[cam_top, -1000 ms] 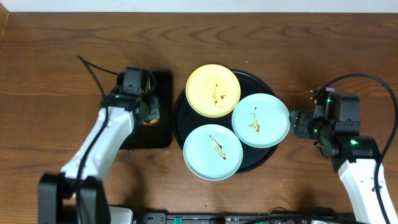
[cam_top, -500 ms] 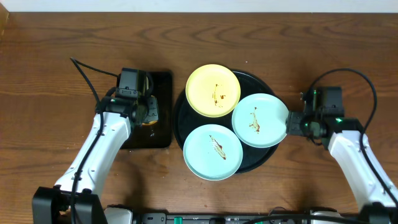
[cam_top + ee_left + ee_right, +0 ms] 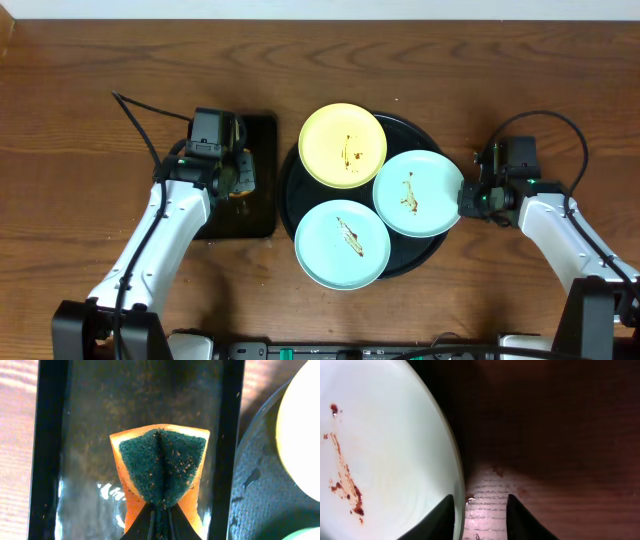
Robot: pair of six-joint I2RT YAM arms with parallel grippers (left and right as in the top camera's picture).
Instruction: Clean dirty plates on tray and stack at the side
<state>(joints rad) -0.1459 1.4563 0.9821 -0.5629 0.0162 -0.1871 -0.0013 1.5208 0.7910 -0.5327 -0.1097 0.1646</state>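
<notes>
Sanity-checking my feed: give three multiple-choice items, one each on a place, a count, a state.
1. Where is the sponge? A) lying on a plate B) pinched in the left fingers over the rectangular tray C) out of view
2. How many plates show brown smears? A) one B) two C) three
3. The right fingers are: A) open B) shut on a plate C) shut empty
Answers: 1 B, the left wrist view shows it folded between them. 2 C, each centre is streaked. 3 A, a gap shows beside the mint plate rim.

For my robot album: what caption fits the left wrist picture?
Left gripper pinches a green-and-orange sponge above the small black tray.
</notes>
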